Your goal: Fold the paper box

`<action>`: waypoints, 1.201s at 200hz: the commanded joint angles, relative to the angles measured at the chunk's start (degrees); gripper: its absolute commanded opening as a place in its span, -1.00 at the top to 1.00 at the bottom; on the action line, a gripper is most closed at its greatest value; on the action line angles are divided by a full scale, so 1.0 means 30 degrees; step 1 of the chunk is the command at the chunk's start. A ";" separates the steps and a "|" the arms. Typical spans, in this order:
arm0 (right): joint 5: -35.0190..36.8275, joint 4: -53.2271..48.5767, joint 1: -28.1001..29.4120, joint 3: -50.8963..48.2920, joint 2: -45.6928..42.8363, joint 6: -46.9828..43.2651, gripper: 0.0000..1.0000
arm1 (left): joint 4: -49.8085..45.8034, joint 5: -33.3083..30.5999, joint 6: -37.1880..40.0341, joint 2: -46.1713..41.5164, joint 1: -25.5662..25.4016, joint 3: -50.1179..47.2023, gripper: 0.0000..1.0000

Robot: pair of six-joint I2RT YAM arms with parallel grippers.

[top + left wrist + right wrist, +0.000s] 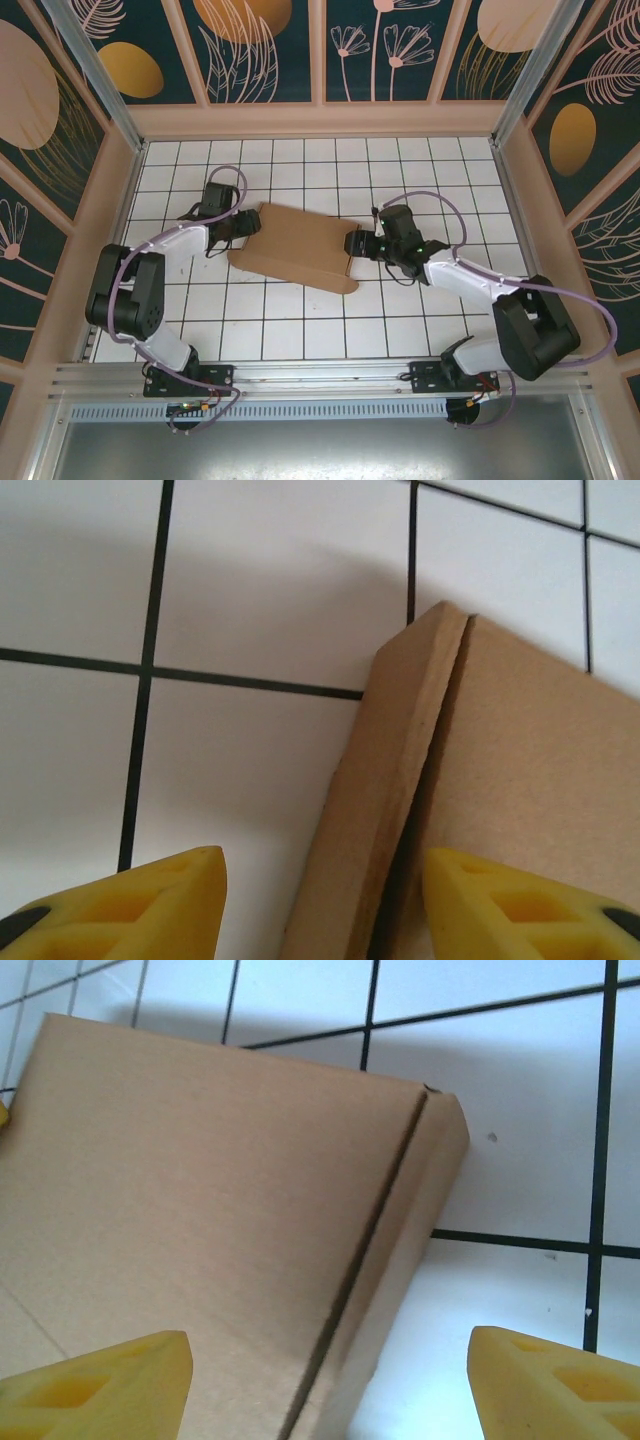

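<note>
Paper box (295, 247) sits mid-frame in the top view on the tiled table (300, 330). It lies flat with the lid down and looks near closed. Its long axis runs left-right, tilted a bit from upper left down to lower right.

The arms bracket it along that axis. Left gripper (243, 224) is at the left short end, right gripper (352, 243) at the right short end. Both are about equally close, box between them.

Left wrist view: left gripper (325, 910) is spread. One finger (150, 905) is over bare tile, the other over the box top (540, 760), with the end wall edge between them. No pinch.

Right wrist view: right gripper (330, 1390) is spread wider and straddles the box (200, 1190) the same way at its end wall and seam. Nothing is gripped.

Judgement: the next move depends on that end-on alignment. Each arm can only work its own short end, so squeeze or press inward along the long axis. The rounded tab (345, 283) at the lower right corner looks untucked, and the right arm is nearer to it.
</note>
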 commanded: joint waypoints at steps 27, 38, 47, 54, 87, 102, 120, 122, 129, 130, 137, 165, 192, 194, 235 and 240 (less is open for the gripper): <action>-0.1044 0.1631 -0.0052 -0.0291 0.2886 0.0713 -0.38 | -0.0072 0.0791 0.0318 0.1899 0.0136 0.0423 0.05; -0.0921 0.1821 0.0005 -0.0183 0.3752 0.0929 -0.32 | -0.0198 0.0632 0.0394 0.2186 0.0133 0.0460 0.08; -0.0629 0.1739 0.0109 -0.0036 0.4420 0.0967 -0.24 | -0.0327 0.0604 0.0473 0.2362 0.0137 0.0553 0.13; -0.0162 0.1532 0.0252 0.0168 0.4926 0.0942 -0.16 | -0.0328 0.0636 0.0512 0.2459 0.0147 0.0506 0.15; 0.1708 0.0561 0.0569 0.0755 0.6063 0.0503 0.05 | -0.0497 0.0362 0.0766 0.3163 0.0153 0.0493 0.31; 0.1690 0.0562 0.0499 0.0741 0.5921 0.0383 0.05 | -0.0461 0.0480 0.0879 0.3320 0.0155 0.0527 0.39; 0.0483 0.1327 0.0081 0.0367 0.5241 0.0484 -0.02 | -0.0365 0.0673 0.1120 0.3269 0.0142 0.0498 0.42; 0.0234 0.1504 0.0012 0.0313 0.5129 0.0495 -0.04 | -0.0360 0.0668 0.1165 0.3264 0.0167 0.0499 0.43; -0.0834 0.2254 -0.0127 -0.0036 0.4720 0.0568 -0.10 | -0.0427 0.0644 0.1281 0.3274 0.0177 0.0547 0.46; -0.0976 0.2407 -0.0132 -0.0076 0.4647 0.0592 -0.12 | -0.0451 0.0640 0.1279 0.3282 0.0181 0.0552 0.46; -0.2026 0.3053 -0.0583 -0.0403 0.4252 0.0792 -0.17 | -0.0546 0.0652 0.1403 0.3302 0.0251 0.0632 0.49; -0.5410 0.5059 -0.1837 -0.0950 0.3636 0.1296 -0.39 | -0.0175 0.1932 0.1699 0.3225 0.0715 0.0453 0.55; -0.6859 0.6547 -0.2307 -0.1178 0.3693 0.2013 -0.52 | -0.0038 0.2932 0.1805 0.3504 0.1153 0.0495 0.62; -0.6933 0.6662 -0.2350 -0.1209 0.3724 0.2086 -0.52 | -0.0014 0.3078 0.1805 0.3542 0.1203 0.0476 0.63; -0.8731 0.8640 -0.2737 -0.1500 0.4676 0.3321 -0.63 | 0.0350 0.4745 0.1480 0.3889 0.1993 0.0441 0.72; -0.8858 0.8723 -0.2743 -0.1471 0.4810 0.3386 -0.64 | 0.0345 0.4907 0.1475 0.3953 0.2070 0.0468 0.73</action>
